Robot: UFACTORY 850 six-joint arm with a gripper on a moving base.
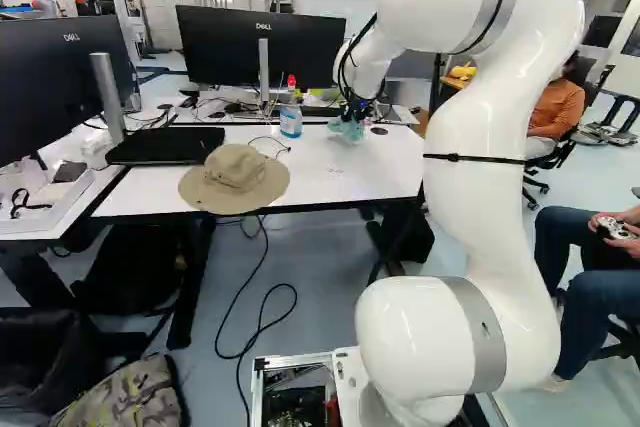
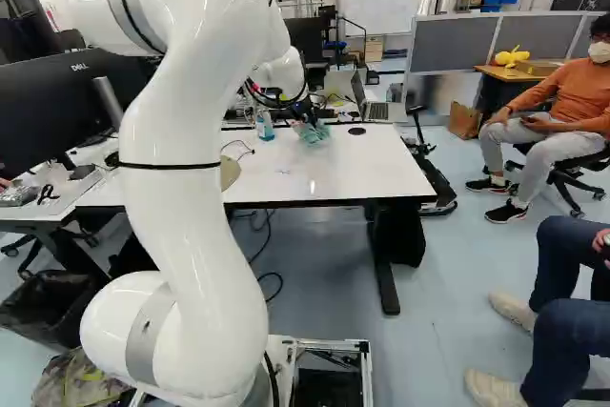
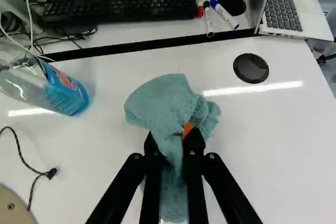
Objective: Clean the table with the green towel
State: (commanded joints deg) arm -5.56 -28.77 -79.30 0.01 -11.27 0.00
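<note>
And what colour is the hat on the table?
Tan; the hat shows best in the left base view.

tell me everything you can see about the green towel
The green towel is a pale blue-green cloth, soft-looking and bunched into loose folds. The tool pinches it between its two fingers; part bulges ahead of them, part trails back beneath. It is at the white table, apart from the bottle; how much rests on the tabletop is unclear.

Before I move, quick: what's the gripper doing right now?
Gripper: closed on the green towel, with cloth bunched between its two fingers and spilling out ahead of them.
</note>
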